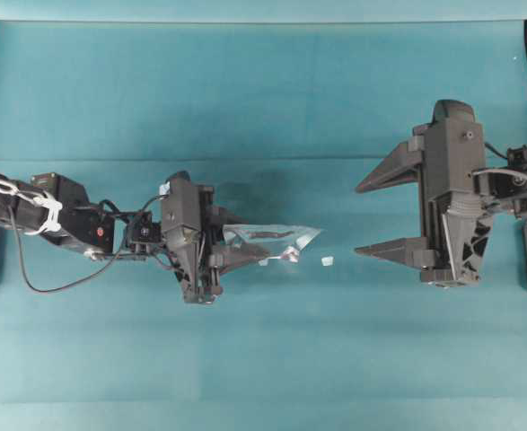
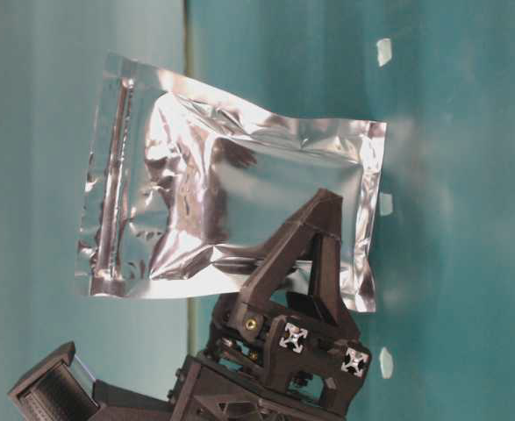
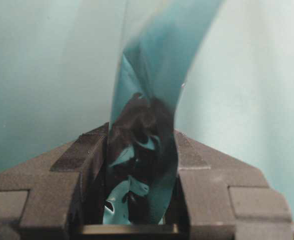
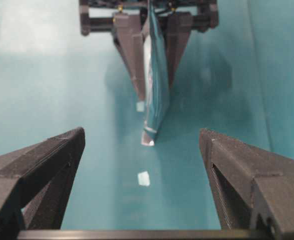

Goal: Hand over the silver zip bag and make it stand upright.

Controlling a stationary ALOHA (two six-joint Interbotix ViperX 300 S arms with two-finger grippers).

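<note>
Gripping one silver zip bag (image 1: 276, 241), the left tool (image 1: 245, 242) faces one spread-wide right tool (image 1: 371, 215), apparently apart.

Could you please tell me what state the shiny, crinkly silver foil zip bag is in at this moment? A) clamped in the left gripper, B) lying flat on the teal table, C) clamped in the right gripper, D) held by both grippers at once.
A: the left gripper is shut on the shiny, crinkly silver foil zip bag, while the right gripper waits open and apart.
</note>
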